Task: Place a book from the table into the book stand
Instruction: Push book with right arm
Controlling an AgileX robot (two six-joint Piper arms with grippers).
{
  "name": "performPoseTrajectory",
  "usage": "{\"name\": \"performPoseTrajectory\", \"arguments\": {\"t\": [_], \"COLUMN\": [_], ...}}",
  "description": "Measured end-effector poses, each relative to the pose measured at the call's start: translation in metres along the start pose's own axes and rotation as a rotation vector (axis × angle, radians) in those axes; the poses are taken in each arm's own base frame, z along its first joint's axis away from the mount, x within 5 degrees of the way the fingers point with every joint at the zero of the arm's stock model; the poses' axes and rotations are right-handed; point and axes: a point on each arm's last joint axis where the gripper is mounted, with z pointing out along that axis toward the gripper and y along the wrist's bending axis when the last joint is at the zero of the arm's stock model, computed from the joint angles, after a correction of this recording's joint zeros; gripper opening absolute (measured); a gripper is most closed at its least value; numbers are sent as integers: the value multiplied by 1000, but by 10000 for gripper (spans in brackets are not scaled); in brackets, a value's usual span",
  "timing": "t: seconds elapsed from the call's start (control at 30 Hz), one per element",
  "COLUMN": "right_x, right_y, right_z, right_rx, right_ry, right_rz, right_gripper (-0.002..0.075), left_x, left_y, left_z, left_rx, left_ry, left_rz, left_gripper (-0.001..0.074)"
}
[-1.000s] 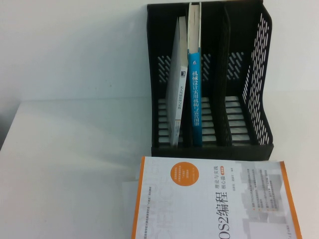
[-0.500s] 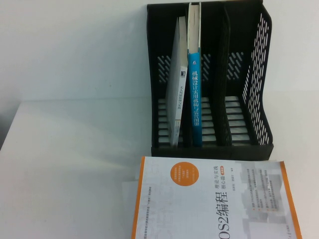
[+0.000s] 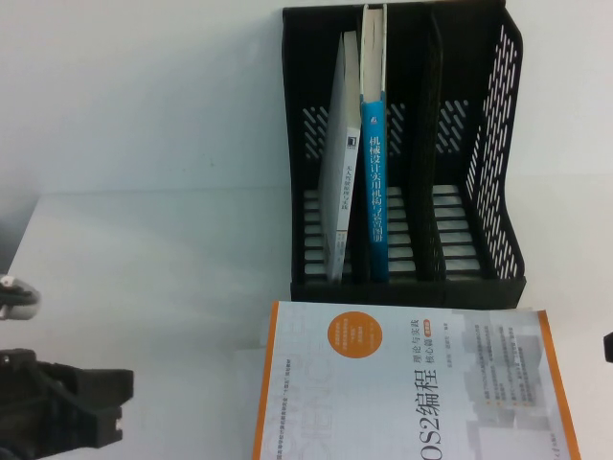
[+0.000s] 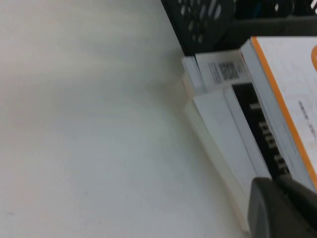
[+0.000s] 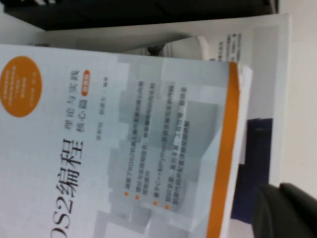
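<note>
The ROS2 book (image 3: 412, 383), white with orange borders and an orange circle, lies flat on the white table (image 3: 144, 278) just in front of the black book stand (image 3: 479, 144). It rests on top of other books. It also shows in the right wrist view (image 5: 124, 139) and the left wrist view (image 4: 287, 74). My left gripper (image 4: 282, 210) is low by the left side of the book stack; its arm (image 3: 62, 407) shows at the bottom left. My right gripper (image 5: 287, 213) is by the book's right edge; only a sliver (image 3: 607, 347) shows in the high view.
A white-spined book (image 3: 340, 192) leans in the stand's left compartment and a blue-spined book (image 3: 375, 182) stands in the middle one. The right compartment (image 3: 460, 230) holds nothing. White books (image 4: 223, 144) lie under the ROS2 book, one with a dark blue patch (image 5: 255, 163).
My left arm has come into the high view at the bottom left, and a sliver of my right arm at the right edge. The books have not moved.
</note>
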Motion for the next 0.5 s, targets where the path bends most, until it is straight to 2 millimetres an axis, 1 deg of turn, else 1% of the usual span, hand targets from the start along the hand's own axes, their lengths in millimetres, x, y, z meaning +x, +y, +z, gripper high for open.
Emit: {"name": "performPoseTrajectory", "arguments": {"t": [0.13, 0.2, 0.33, 0.5], "right_x": [-1, -1, -1, 1], "right_y": [3, 4, 1, -1], "right_z": [6, 8, 14, 31], "right_rx": [-59, -73, -78, -85], "right_ry": [20, 32, 61, 139], "right_rz": [-24, -26, -19, -10], "right_gripper": [-3, -3, -3, -3], "left_x": [-4, -10, -30, -45], "left_y": [2, 4, 8, 9], "left_z": [21, 32, 52, 66], "left_rx": [83, 123, 171, 245], "left_ry": [161, 235, 308, 380], "left_rz": [-28, -48, -90, -113], "left_gripper": [-4, -4, -4, -4]}}
